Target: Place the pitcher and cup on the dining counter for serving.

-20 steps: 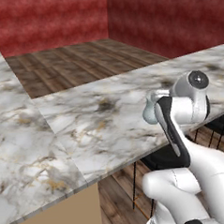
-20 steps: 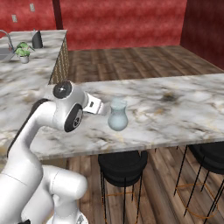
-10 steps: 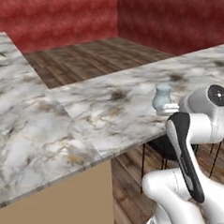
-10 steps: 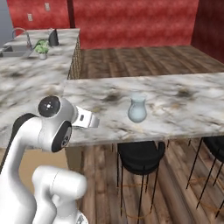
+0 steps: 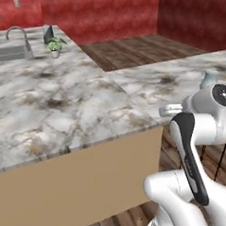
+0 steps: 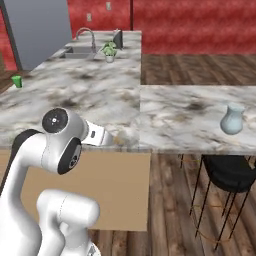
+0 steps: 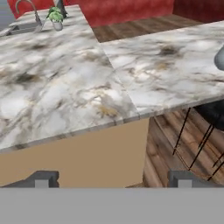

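Note:
The pale blue-grey pitcher (image 6: 233,119) stands upright on the marble dining counter (image 6: 185,112), far to the right of my hand. In the left base view the pitcher (image 5: 209,77) peeks out behind my arm, and its edge (image 7: 220,59) shows at the right border of the hand view. The small green cup (image 6: 18,81) sits on the kitchen counter at far left. My gripper (image 7: 113,179) is open with nothing between its fingers. It hangs in front of the counter's edge (image 6: 126,137), near the corner where the two slabs meet.
A potted plant (image 6: 109,51), a faucet (image 6: 86,36) and a sink sit at the back of the kitchen counter (image 5: 48,104). A grey door is in the wall at the left. A black bar stool (image 6: 231,172) is under the dining counter, over a wooden floor.
The whole picture has shifted, so the base has moved. The pitcher now lies further right, and the sink, plant and cup have come into view. The gripper stays open.

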